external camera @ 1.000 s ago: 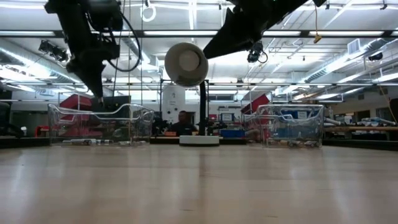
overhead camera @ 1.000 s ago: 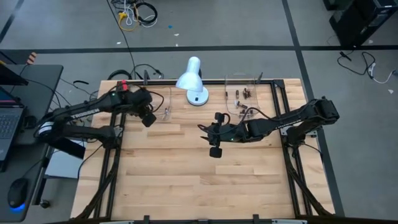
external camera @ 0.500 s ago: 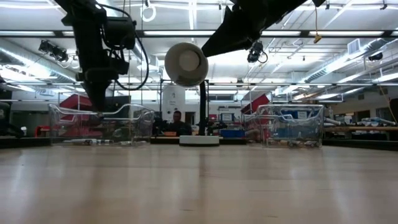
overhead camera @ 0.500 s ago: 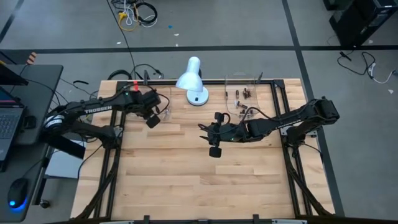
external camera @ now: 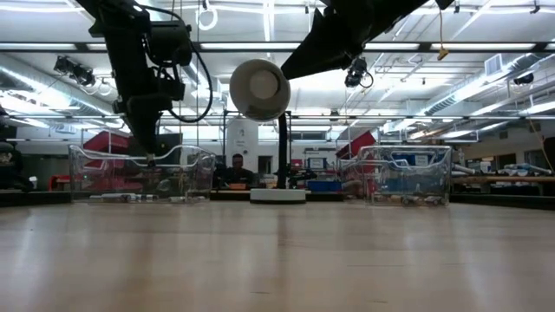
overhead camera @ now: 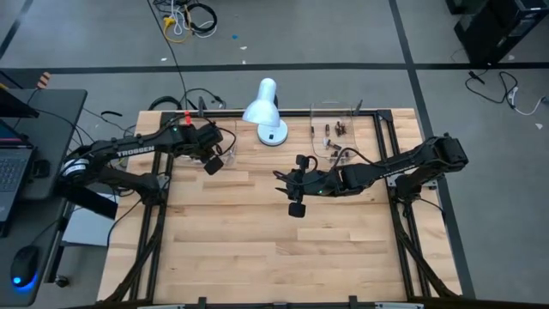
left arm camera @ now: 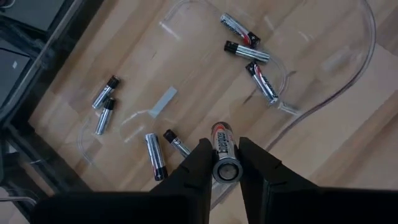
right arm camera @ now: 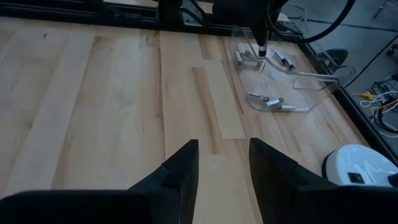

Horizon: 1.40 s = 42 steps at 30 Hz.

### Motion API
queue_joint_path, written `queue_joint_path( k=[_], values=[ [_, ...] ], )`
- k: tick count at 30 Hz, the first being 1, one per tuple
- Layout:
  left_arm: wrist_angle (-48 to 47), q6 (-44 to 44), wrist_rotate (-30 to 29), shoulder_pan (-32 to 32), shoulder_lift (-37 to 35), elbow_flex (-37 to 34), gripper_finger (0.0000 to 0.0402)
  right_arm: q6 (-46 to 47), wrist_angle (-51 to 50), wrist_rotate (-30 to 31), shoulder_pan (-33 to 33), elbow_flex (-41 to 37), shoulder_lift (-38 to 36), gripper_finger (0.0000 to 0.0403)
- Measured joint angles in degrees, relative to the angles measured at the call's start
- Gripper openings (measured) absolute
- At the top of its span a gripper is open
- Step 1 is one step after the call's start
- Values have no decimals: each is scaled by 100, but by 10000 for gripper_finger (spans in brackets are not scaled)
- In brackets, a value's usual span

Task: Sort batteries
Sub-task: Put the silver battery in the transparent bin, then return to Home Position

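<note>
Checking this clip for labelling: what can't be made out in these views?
- High view: batteries in the right tray are specks; type unreadable.
- Low view: tray walls blur the contents; both grippers' tips are indistinct.
- Left wrist view: left gripper hides the lower part of its battery; label illegible.

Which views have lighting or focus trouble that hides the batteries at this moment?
Low view: backlit by ceiling strip lights, arms in silhouette, batteries hardly discernible in the clear tray. Right wrist view: dim, bluish. Left wrist view: evenly lit, the held battery slightly soft, loose batteries sharp.
</note>
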Motion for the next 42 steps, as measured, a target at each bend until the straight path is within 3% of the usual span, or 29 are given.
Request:
queue_joint_path(
  k=[19,26,30,35,42],
  values=[
    [-9,-5,-5,0,0,12,81,6,-4,-4,0,2,0,127],
    [115,125,-3,-214,-239,571,81,-563,137,-4,7,2,-51,126],
    [667,521,-35,-570,-565,908,81,-1087,385,-3,7,9,-229,125],
    [1804,1292,-414,-1468,-1349,931,81,-1489,452,70,12,-107,-801,117],
    [2274,1386,-572,-3015,-2708,590,80,-1678,1041,84,157,-1391,-2281,99]
  ],
)
